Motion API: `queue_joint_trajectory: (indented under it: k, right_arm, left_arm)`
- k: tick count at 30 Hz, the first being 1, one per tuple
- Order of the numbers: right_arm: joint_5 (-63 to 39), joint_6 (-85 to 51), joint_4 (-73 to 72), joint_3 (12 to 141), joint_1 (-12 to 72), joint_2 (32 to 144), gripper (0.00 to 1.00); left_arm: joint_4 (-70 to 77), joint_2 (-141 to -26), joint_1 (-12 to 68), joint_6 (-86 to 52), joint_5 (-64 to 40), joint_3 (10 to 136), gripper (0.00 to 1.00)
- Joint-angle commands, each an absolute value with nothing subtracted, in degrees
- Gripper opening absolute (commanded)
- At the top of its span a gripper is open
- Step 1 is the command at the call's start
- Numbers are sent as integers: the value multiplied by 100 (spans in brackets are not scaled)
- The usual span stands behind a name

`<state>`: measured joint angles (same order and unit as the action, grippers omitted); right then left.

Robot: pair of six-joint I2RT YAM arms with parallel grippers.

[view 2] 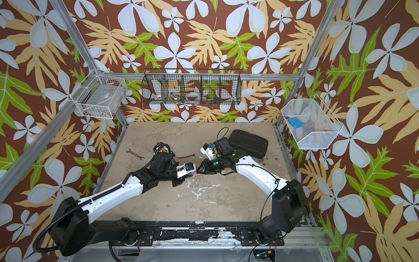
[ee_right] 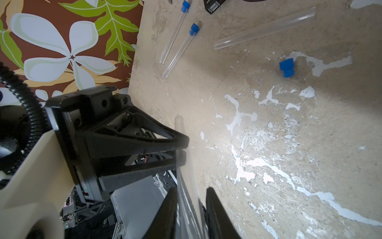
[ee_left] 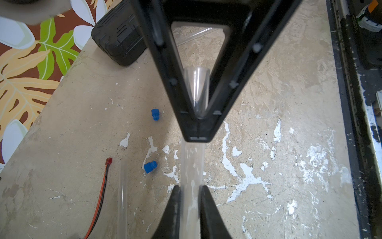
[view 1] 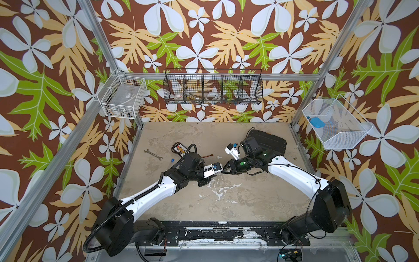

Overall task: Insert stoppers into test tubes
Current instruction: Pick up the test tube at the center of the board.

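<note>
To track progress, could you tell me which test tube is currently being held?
The unstoppered test tube in the left gripper; the others lie on the table.

Bright even light, soft shadows, foreground blur

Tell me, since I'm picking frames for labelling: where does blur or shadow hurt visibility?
Left wrist view: the held test tube is blurred, nearly vanishing against the table. Right wrist view: it smears up close, and a loose stopper lies in shadow. In both top views, it cannot be made out.
</note>
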<state>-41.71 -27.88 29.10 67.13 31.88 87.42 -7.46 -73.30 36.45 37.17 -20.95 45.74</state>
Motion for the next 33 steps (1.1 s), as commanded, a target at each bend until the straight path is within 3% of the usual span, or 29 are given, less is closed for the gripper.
queue_joint_trajectory:
  k: [1,15,25,33]
  right_arm:
    - [-4154,-2786,2815,6721,3191,8745,26]
    - [-4297,-2787,2753,6658,3193,8771,19]
    - [-4663,-2856,2668,6634,3190,8702,18]
    - [-4940,-2873,2643,6587,3190,8675,18]
  left_arm:
    - [-623,-7338,3656,3665,-2065,4579,7]
    - [-606,-7348,3654,3682,-2021,4579,8]
    - [-440,-7282,3651,3759,-1898,4295,31]
    - [-242,-7179,3656,3712,-1895,4054,31]
